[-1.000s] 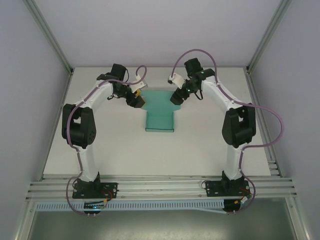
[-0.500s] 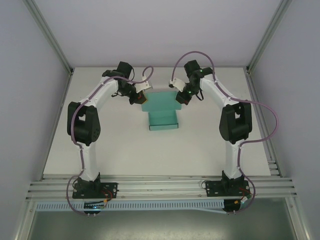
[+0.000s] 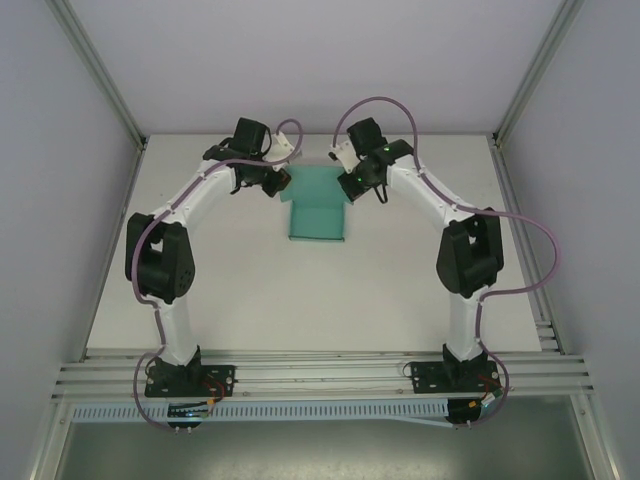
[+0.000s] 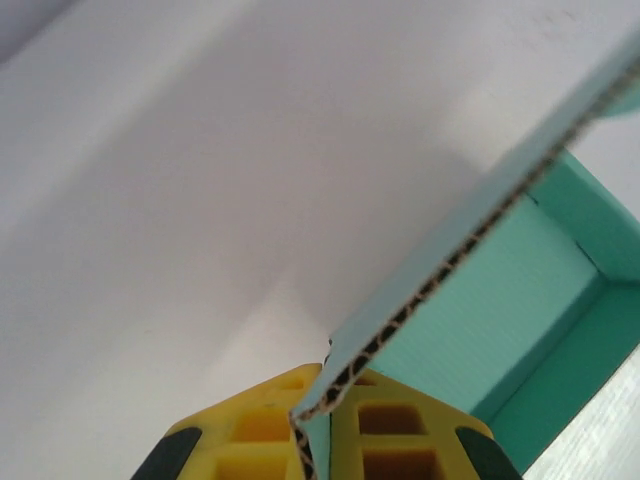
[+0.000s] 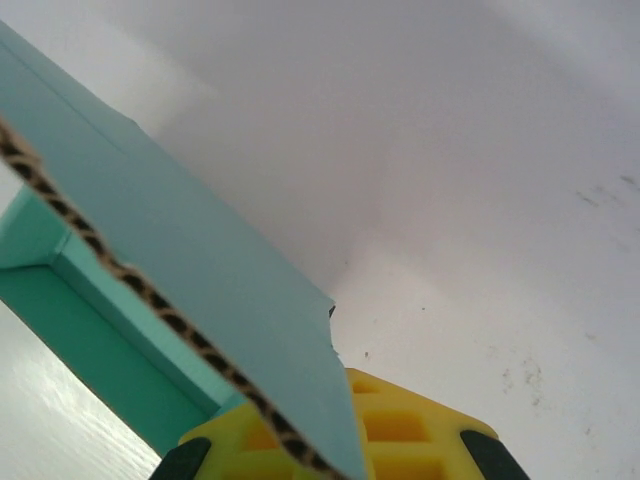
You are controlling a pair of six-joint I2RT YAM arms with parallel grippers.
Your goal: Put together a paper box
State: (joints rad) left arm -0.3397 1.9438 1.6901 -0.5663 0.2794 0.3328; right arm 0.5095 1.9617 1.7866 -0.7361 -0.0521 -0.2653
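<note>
Our left gripper (image 4: 318,400) is clamped on a side flap of the paper box (image 4: 540,300). Its yellow fingers (image 4: 255,425) press either face of the card, and the fluted cut edge runs up and away to their right. Our right gripper (image 5: 330,425) bites the opposite flap the same way, with the edge climbing off to the left of its fingers (image 5: 410,430). Ahead of each pair of fingers, past the flap, lies a walled teal recess: the body of the box, partly formed.

Seen from above, the two grippers face one another with the box spanning the gap between them. Its narrower part reaches back from them toward the arm bases, over the white table (image 3: 220,290). We cannot tell whether that part touches the table.

We judge the card light and thin. It looks stiff enough along its flutes to hold flat between two grips, yet quick to crease or crush under a hard pinch, and smooth enough to slide if tugged. To our eye the best hold is on the free edges of the flaps, one on each side, clear of the creases that must fold.
</note>
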